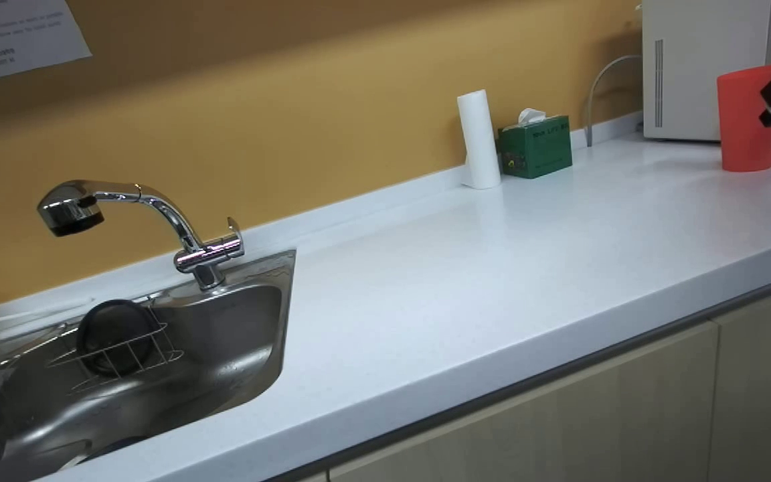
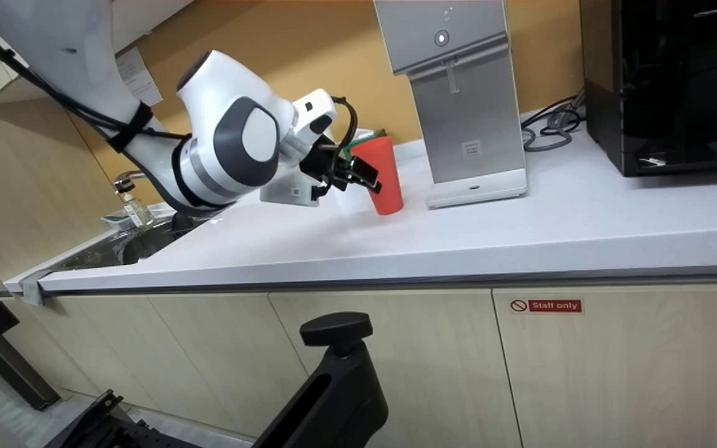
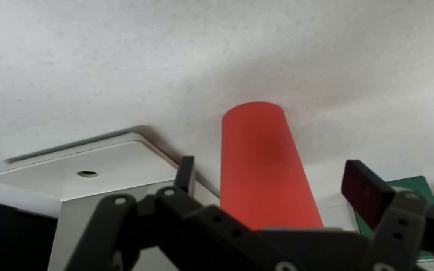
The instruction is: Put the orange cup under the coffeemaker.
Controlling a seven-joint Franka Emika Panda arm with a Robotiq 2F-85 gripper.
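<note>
The cup [image 3: 262,165] is plain red-orange, tapered, widest at its rim, standing upright on the counter [image 1: 492,268] between the 2 fingers [image 3: 365,192]; these are spread wide, a gap on either side of it, and have hold of nothing. The coffeemaker [image 2: 477,130] stands near, past 1 finger; an exterior view shows its button [image 2: 441,38] and spout [image 2: 452,76], which fall outside the wrist view. Past the opposite finger is the green box [image 1: 539,150], a tissue [image 1: 531,116] poking from its top. Well apart from the fingers, the sink [image 1: 225,321] holds a wire rack [image 1: 130,343] and a round black item [image 1: 114,325]. The cup's inside is hidden.
</note>
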